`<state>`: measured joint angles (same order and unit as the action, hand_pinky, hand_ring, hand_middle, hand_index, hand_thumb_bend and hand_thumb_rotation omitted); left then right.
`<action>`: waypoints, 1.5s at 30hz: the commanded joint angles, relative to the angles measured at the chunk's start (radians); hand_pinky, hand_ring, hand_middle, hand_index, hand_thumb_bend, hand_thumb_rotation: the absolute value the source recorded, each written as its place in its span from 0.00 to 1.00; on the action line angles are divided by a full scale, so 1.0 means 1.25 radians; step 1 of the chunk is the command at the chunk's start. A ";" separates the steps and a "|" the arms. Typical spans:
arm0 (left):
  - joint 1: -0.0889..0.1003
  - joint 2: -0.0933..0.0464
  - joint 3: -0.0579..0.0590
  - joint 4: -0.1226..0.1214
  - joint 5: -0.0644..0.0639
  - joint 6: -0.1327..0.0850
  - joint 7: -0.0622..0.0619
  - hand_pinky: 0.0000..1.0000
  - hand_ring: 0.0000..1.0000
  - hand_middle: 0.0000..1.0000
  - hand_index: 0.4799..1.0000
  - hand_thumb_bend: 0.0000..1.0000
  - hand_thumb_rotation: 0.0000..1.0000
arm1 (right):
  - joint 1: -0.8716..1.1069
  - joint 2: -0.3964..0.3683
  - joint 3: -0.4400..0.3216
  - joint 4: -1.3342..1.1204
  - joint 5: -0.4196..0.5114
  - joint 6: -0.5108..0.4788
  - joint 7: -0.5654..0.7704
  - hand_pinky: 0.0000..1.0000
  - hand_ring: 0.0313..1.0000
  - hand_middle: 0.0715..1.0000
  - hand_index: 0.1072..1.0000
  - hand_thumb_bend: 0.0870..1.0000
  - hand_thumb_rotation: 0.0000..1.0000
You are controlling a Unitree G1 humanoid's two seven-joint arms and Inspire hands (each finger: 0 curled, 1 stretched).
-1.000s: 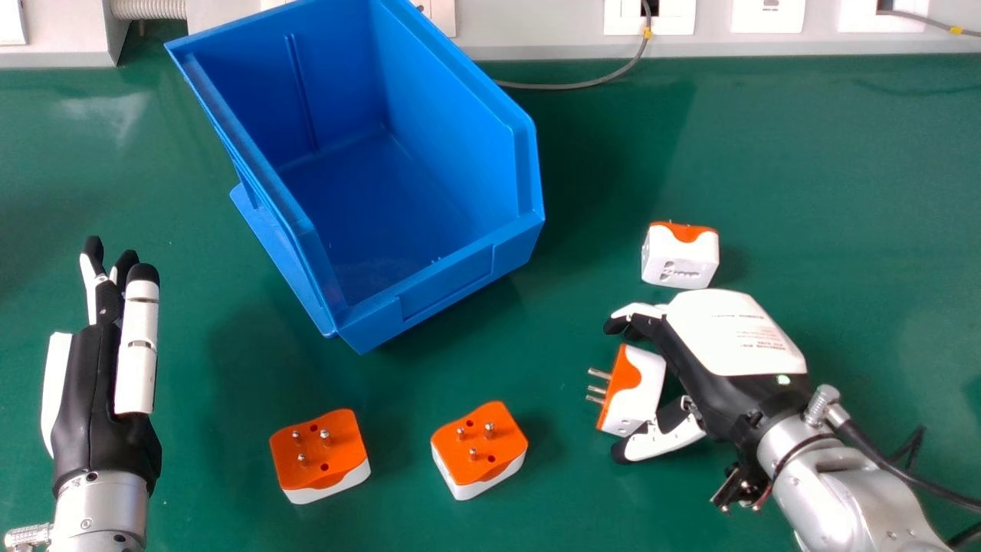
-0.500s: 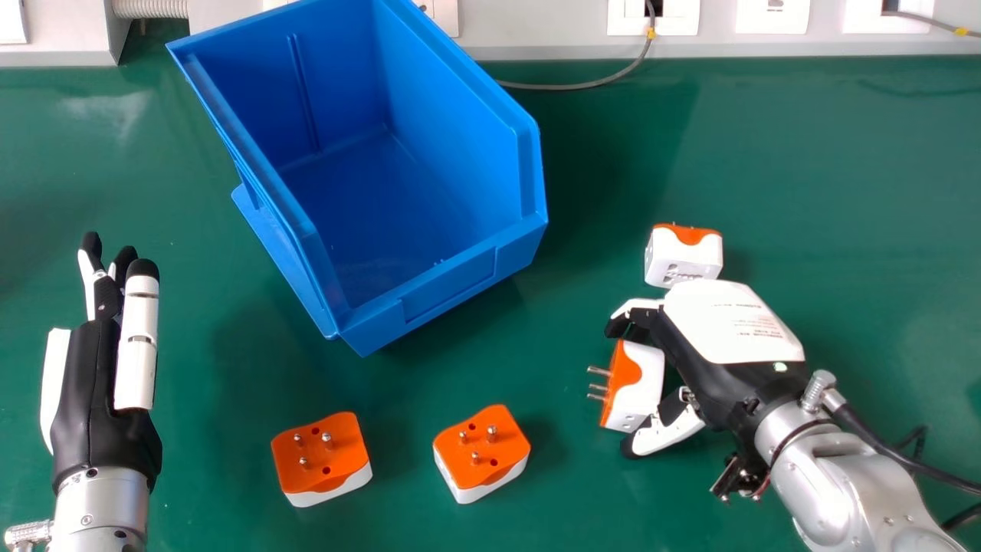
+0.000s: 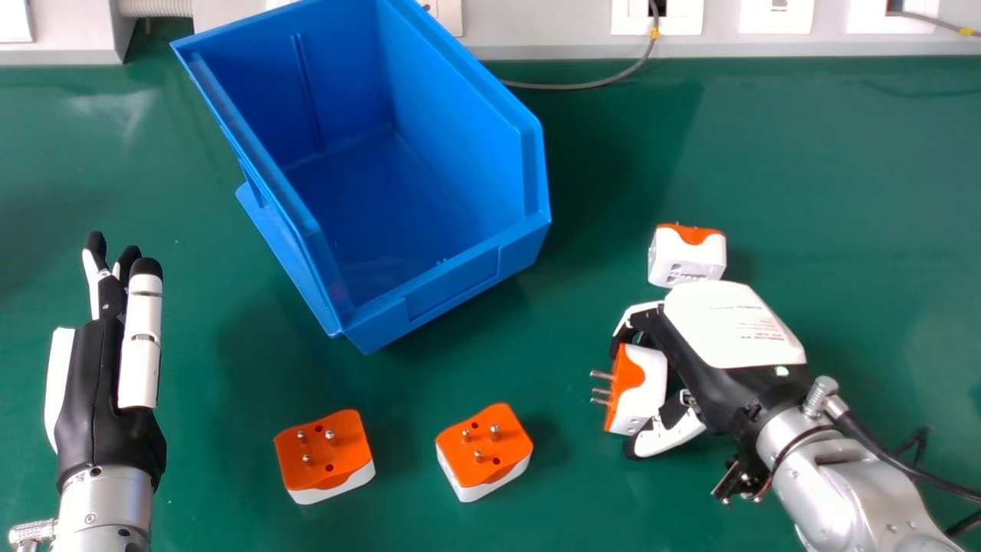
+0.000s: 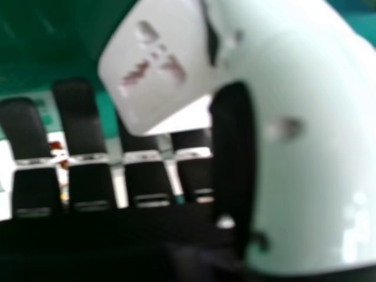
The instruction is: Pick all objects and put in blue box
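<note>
In the head view my right hand (image 3: 724, 322) is curled round a white and orange adapter (image 3: 642, 389), its pins pointing left; the thumb lies at its near end. In the right hand view that adapter (image 4: 158, 64) sits between the fingers and thumb of my right hand (image 4: 88, 182). Just beyond the hand is another adapter (image 3: 687, 255). Two more lie pins up in front of the box, one at left (image 3: 326, 456) and one nearer the middle (image 3: 484, 452). The blue box (image 3: 452, 287) stands at the back. My left hand (image 3: 107, 383) rests open at the far left.
The green table (image 3: 843, 192) extends along both sides of the box. A grey cable (image 3: 582, 86) runs from the wall sockets (image 3: 657, 17) onto the table's back edge. Black cables (image 3: 904, 460) hang beside the right forearm.
The fingers of my right hand have curled in round the adapter, and the hand has shifted slightly away from the table's front. My left hand has stayed put.
</note>
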<state>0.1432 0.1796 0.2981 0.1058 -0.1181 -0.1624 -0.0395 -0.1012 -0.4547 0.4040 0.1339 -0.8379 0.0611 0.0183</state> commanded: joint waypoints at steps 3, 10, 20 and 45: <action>-0.010 0.007 0.002 -0.017 0.003 -0.004 0.001 1.00 1.00 1.00 0.98 0.24 0.96 | 0.023 -0.005 0.009 0.015 -0.006 0.018 0.020 0.37 0.42 0.50 0.45 0.47 0.01; -0.008 0.008 -0.001 -0.026 0.009 0.002 0.004 1.00 1.00 1.00 0.98 0.24 0.96 | 0.023 -0.008 0.011 0.010 -0.005 0.029 0.035 0.35 0.40 0.49 0.46 0.47 0.01; -0.003 0.007 0.001 -0.037 0.007 0.012 0.001 1.00 1.00 1.00 0.99 0.24 0.97 | 0.027 -0.006 0.001 0.000 0.015 0.031 0.042 0.35 0.39 0.48 0.46 0.46 0.00; -0.001 0.008 -0.005 -0.049 0.013 0.023 0.001 1.00 1.00 1.00 0.99 0.24 0.97 | 0.003 -0.027 -0.007 -0.037 0.004 0.076 0.134 0.45 0.49 0.54 0.44 0.44 0.07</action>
<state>0.1462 0.1807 0.2945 0.0700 -0.1154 -0.1333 -0.0413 -0.1143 -0.4703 0.3969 0.0688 -0.8297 0.1350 0.1535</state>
